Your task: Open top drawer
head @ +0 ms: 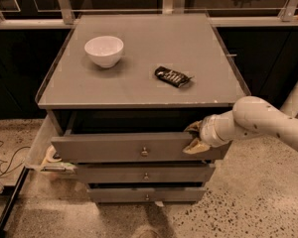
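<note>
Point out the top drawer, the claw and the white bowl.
Grey knobbed top drawer [104, 148], camera view: front panel.
Claw [193, 137], camera view: its middle, at drawer's right front.
White round bowl [104, 58], camera view: outer wall.
</note>
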Controlling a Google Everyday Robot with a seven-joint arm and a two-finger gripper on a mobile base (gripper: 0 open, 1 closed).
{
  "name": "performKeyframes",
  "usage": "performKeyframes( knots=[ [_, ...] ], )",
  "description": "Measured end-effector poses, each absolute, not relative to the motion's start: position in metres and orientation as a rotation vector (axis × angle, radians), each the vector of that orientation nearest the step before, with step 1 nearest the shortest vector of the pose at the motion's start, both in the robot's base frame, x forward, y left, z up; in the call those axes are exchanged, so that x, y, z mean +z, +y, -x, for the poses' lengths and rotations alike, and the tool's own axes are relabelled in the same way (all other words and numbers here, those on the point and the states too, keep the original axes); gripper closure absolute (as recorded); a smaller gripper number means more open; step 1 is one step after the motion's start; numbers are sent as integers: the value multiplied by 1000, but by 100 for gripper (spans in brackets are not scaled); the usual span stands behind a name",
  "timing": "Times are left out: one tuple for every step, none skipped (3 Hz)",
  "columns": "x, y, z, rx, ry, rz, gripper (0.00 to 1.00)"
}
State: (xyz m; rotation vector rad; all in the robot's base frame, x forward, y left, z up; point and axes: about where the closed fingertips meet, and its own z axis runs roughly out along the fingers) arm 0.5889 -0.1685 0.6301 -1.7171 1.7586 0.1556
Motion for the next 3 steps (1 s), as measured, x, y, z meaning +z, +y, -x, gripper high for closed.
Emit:
performKeyframes(
  knots=[
    [637,-166,-581,165,1747,1722,100],
    [637,-166,-580,165,1748,1722,100],
    [636,-168,-570,176,1765,1713,100]
  ],
)
